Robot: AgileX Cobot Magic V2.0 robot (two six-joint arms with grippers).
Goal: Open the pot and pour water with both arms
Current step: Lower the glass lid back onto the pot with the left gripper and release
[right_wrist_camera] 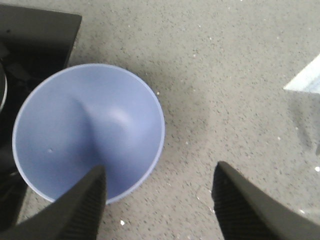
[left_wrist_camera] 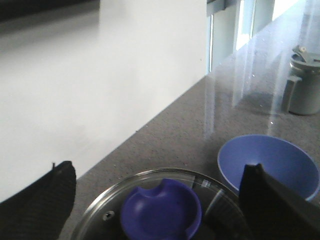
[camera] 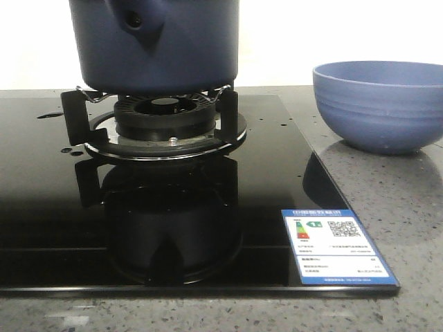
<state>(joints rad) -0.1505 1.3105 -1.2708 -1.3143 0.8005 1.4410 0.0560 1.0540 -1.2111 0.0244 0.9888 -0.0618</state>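
Front view has the pot (camera: 154, 45) sitting on the burner (camera: 165, 121) in the upper left of the frame, handle socket facing the camera, and the bowl (camera: 379, 104) off at the right edge on the counter (camera: 415, 228). No arm shows in this view at all.

Left wrist view is the useful one: the left gripper (left_wrist_camera: 157, 200) hangs over the glass lid (left_wrist_camera: 100, 220), fingers spread wide either side of the blue knob (left_wrist_camera: 161, 210) at bottom center. Nothing pinched yet, so the lid looks to be on the pot and we're at the "open pot" step, right before the grab. I think the next move is a short drop so the pads sit beside the knob, then close and lift straight up.

Right wrist view shows the right gripper (right_wrist_camera: 159, 200) also spread, empty, hovering above the counter with the bowl at the left of the frame. My guess is it has to go for the pot handle once the lid is off.
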